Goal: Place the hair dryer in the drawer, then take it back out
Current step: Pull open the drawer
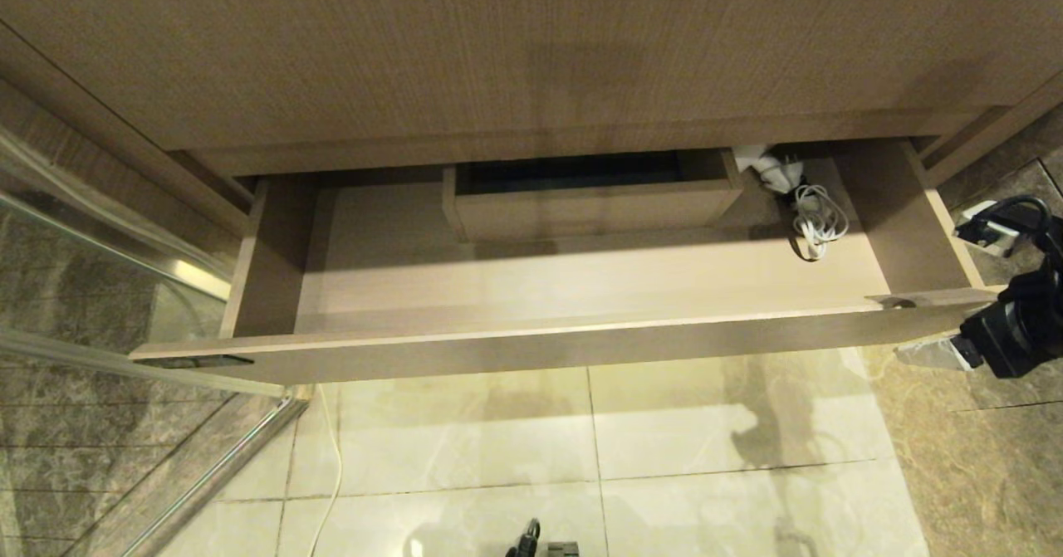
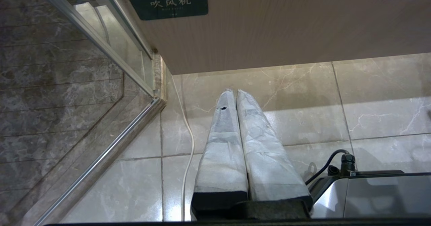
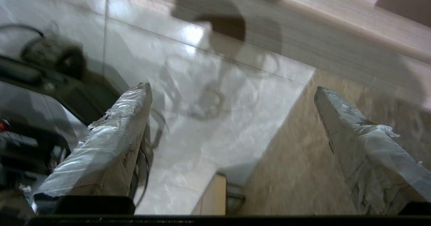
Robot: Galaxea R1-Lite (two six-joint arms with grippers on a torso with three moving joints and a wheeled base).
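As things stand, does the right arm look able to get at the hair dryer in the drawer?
Probably yes. The drawer is pulled out, the hair dryer's coiled cord lies uncovered in its back right corner, and the open right gripper waits outside that same end.

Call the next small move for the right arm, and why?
Probably swing the right pincer up over the drawer front, toward the hair dryer. The drawer is pulled out, the dryer's plug and coiled cord lie at its back right corner, and the pincer is open and empty, outside the drawer's right end.
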